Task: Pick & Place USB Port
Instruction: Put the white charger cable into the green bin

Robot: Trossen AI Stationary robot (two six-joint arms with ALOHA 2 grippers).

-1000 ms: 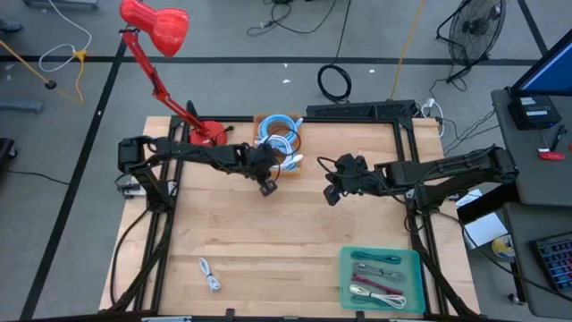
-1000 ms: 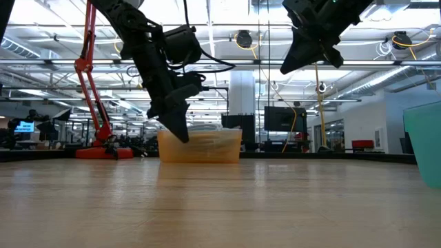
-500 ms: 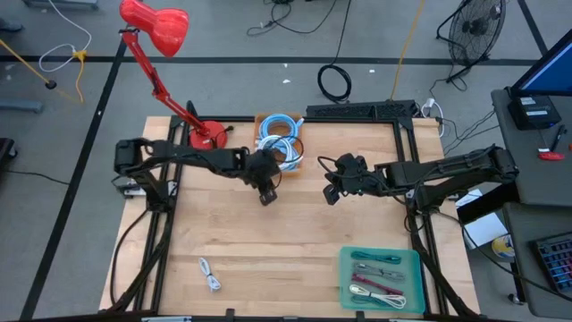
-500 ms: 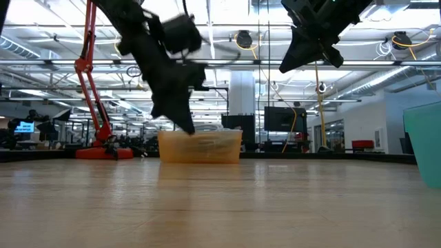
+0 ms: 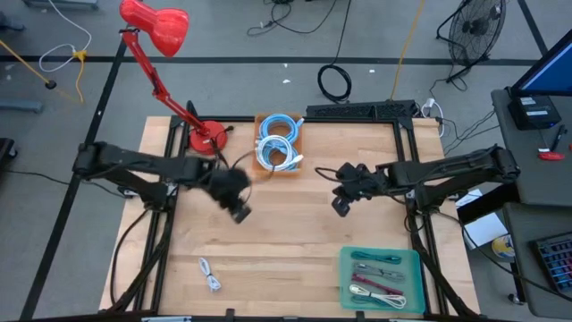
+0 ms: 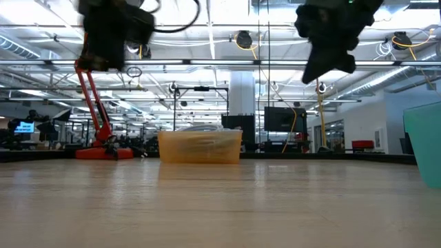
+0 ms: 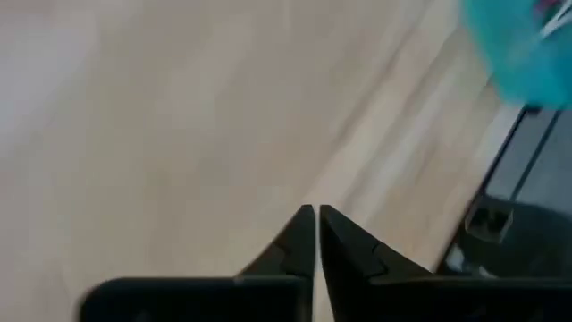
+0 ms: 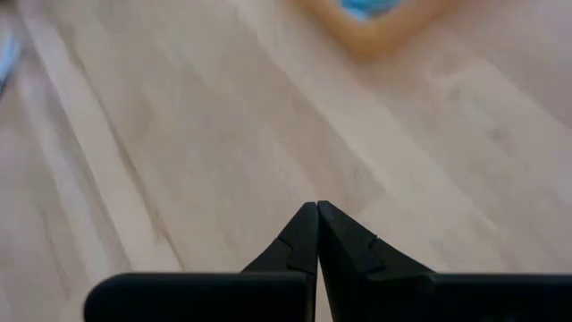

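The white USB cable (image 5: 209, 274) lies flat on the desk (image 5: 295, 224) near its front-left corner, well apart from both arms and untouched. No gripper holds anything.

The left gripper (image 5: 239, 211) hangs above the left-centre of the desk, between the back edge and the cable. In the left wrist view its fingertips (image 7: 304, 224) stand almost together with only a hairline gap, clenched on nothing. The red lamp (image 5: 165, 27) stands on the back-left corner. The orange bin (image 5: 279, 143) of coiled blue cables sits at the middle of the back edge.

The right gripper (image 5: 341, 204) waits above the desk's centre-right, pincers pressed fully together and empty. The teal tray (image 5: 416, 277) rests at the front-right corner and already holds several cables; it is judged to be the drop point.

Step in hand, as judged: approach to the loose cable with the left arm.

1. Release the pincers fully before descending; they cannot straddle the cable as they stand.
2. Bring the gripper directly over the cable's middle, toward the front-left corner.
3. Turn the wrist so the fingers cross the cable's length.
4. Descend until the tips are just above the wood, then clench.
5. Lift straight up; confirm both cable ends clear the desk before any sideways travel.

Risk: a thin, flat cable may slip out if the fingers close too high.
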